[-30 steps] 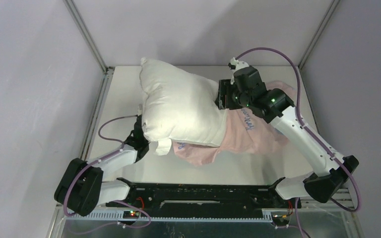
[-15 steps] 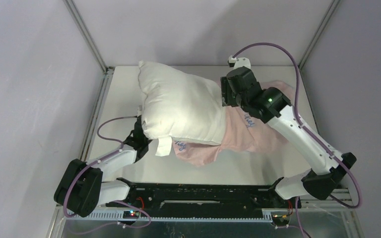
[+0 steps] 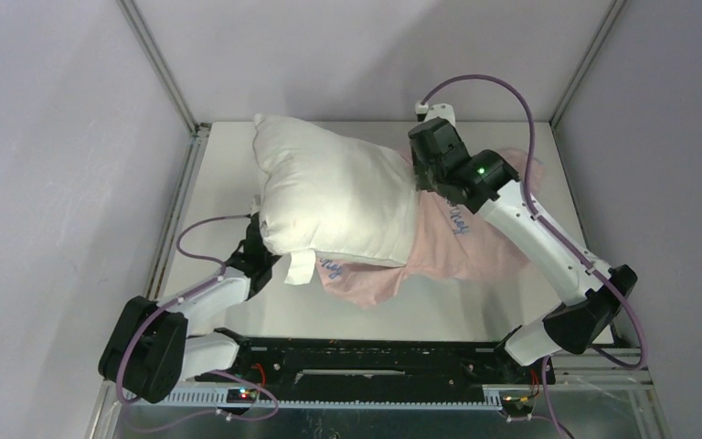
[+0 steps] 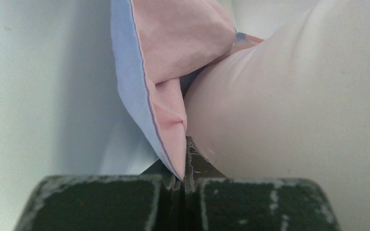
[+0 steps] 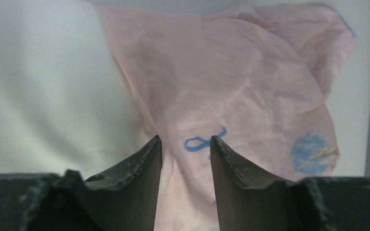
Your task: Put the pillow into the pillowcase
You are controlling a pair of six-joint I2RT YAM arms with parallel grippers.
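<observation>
The plump white pillow (image 3: 338,197) lies across the middle of the table, its right end tucked into the pale pink pillowcase (image 3: 475,242). My left gripper (image 3: 260,240) sits under the pillow's near-left corner, mostly hidden. In the left wrist view it (image 4: 184,180) is shut on the pink and blue edge of the pillowcase (image 4: 173,53), pressed against the pillow (image 4: 294,120). My right gripper (image 3: 418,176) hovers at the pillow's right end. In the right wrist view it (image 5: 185,144) is open and empty above the pillowcase (image 5: 231,86), with the pillow (image 5: 43,96) to its left.
The white table (image 3: 228,165) is bounded by grey walls at the left, back and right. A metal frame post (image 3: 160,69) runs along the back-left corner. A white fabric tag (image 3: 300,268) hangs from the pillow's near edge.
My right arm has swung its wrist back and towards the pillow's right end. The pillow has shifted slightly left. The left arm has moved slightly.
</observation>
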